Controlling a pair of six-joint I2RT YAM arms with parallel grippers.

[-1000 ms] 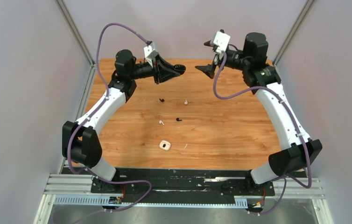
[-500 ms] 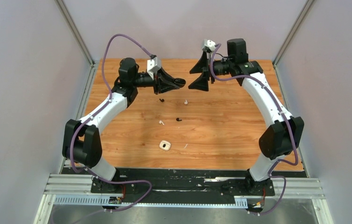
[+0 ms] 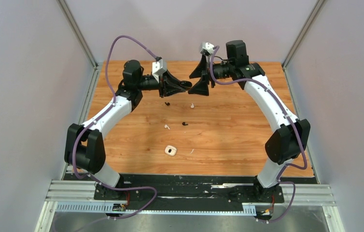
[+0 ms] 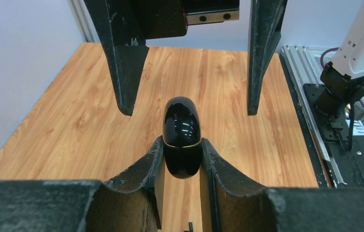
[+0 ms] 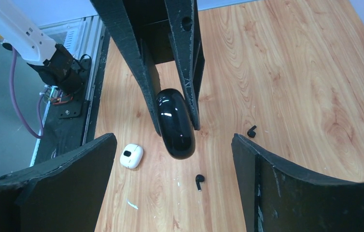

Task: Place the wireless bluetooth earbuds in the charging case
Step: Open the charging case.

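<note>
My left gripper (image 3: 182,86) (image 4: 181,145) is shut on a glossy black charging case (image 3: 188,84) (image 4: 182,130) (image 5: 175,123) and holds it closed in the air over the far middle of the table. My right gripper (image 3: 193,82) (image 5: 174,145) is open and faces it, one finger (image 4: 124,63) on each side of the case's free end, not touching. On the table lie two black earbuds (image 3: 167,103) (image 3: 185,123) (image 5: 199,181) (image 5: 251,131) and two white earbuds (image 3: 191,105) (image 3: 167,127). A closed white case (image 3: 170,151) (image 5: 132,155) lies nearer the front.
The wooden table (image 3: 238,135) is bounded by grey walls left, right and behind. A black base rail (image 3: 189,186) runs along the near edge. A small white fleck (image 3: 191,151) lies right of the white case.
My right arm has swung left towards the left gripper and turned its wrist, so its open fingers now flank the black case. The left gripper lowered slightly, then held still.
</note>
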